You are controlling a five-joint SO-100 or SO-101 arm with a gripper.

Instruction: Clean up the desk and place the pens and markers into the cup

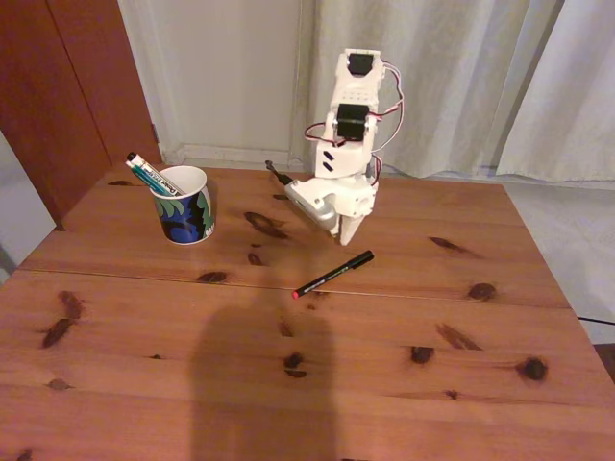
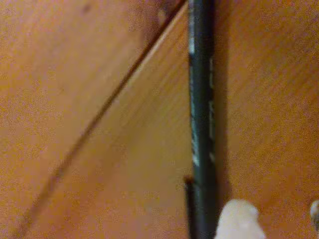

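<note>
Pickup of the last pen is the step we judge in hand: the black pen point(image 1: 333, 274) lies on the table point(image 1: 404, 384), while two others stand in the cup point(image 1: 186, 206). The gripper point(image 1: 348, 236) hovers just above its black end, holding nothing; it is spread only a little. Next it must lower and straddle the barrel. The wrist view adds the pen point(image 2: 202, 124) beside one white fingertip point(image 2: 238, 221).

On the knotty pine wood desk point(image 1: 404, 384) in the fixed view, the patterned white ceramic cup point(image 1: 185, 206) holding two pens point(image 1: 152, 177) sits at ten o'clock from the thin black red-tipped pen point(image 1: 333, 274), which lies mostly beyond the desk's seam.
</note>
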